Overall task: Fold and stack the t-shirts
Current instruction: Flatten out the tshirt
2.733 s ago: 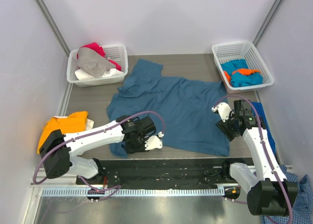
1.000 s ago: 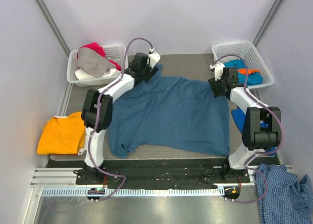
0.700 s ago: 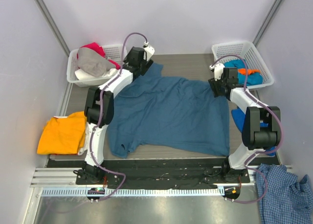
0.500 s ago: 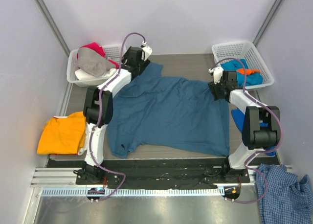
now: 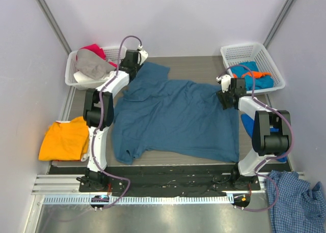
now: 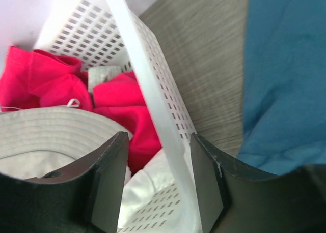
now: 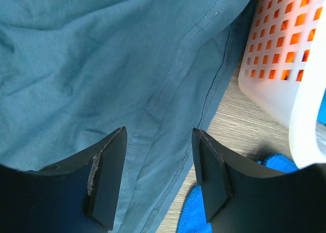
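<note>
Item inspected: the teal-blue t-shirt (image 5: 175, 116). It lies spread open on the counter (image 5: 198, 67), filling most of the middle ground between the two arms. The fabric is plain, soft and dark teal-blue, with shallow wrinkles across the body. One short sleeve points toward the far-left corner. A long straight edge runs down the right side. The near-left corner shows a small fold. No part of the garment is folded over the body.

Left hand (image 6: 158, 139): reached out to the far left, at the inner wall of the left basket (image 5: 86, 83). Its fingers (image 6: 109, 177) stand partly apart, astride that white mesh wall. The wall lies close against one finger and a gap shows at the other. No grip on the basket or on any cloth can be seen. The teal sleeve lies just beside it on the counter.

Right hand (image 7: 159, 134): over the far-right corner of the teal-blue t-shirt, near the right basket (image 5: 243, 51). The fingers are apart, with flat cloth and a stitched seam showing between them and nothing pinched. Whether the tips touch the cloth cannot be told.

Other garments: an orange t-shirt (image 5: 63, 139) lies at the counter's left edge. A red t-shirt (image 5: 91, 49) and a grey t-shirt (image 5: 91, 65) sit in the left basket. A turquoise t-shirt (image 5: 249, 81) sits in the right basket.
</note>
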Controlling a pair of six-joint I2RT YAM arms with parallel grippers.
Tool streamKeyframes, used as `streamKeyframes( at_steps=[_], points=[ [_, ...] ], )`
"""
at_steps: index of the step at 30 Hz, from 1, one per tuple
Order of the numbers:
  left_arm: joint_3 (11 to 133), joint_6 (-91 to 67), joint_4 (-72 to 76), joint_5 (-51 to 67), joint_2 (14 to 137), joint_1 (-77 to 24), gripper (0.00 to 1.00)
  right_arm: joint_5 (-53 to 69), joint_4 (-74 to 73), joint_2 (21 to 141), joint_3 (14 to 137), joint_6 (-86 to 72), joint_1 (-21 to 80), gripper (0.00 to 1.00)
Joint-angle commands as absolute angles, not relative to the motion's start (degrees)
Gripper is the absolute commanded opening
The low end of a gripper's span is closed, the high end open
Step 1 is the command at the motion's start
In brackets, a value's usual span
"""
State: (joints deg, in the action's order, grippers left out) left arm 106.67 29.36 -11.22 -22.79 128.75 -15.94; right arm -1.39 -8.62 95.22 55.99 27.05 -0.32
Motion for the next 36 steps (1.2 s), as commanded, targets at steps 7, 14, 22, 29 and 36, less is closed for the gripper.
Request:
streamKeyframes(
  at_steps=[7, 14, 22, 29, 36],
  points=[
    [105.4, 30.5, -18.3, -17.7, 128.9, -14.9, 0.23, -1.0, -6.8, 91.7, 55.9, 27.3, 0.0, 0.6],
    [99.1, 34.0, -23.8, -13.0, 122.1, -14.9, 0.0, -1.1, -6.8, 92.4, 55.7, 27.7, 0.0, 0.6],
    [90.3, 41.9, -37.2, -12.1, 113.8, -14.6, 0.0, -0.8, -7.4, 92.5, 56.1, 27.6, 0.0, 0.6],
    [85.4, 49.3, -49.0, -17.4, 109.3, -11.3, 0.0, -0.8, -8.4, 91.8, 56.4, 27.9, 0.0, 0.6],
    [89.9, 53.5, -57.9, -24.6, 110.3, -1.7, 0.0, 1.6, -8.7, 91.8, 56.0, 27.8, 0.0, 0.6]
  ],
)
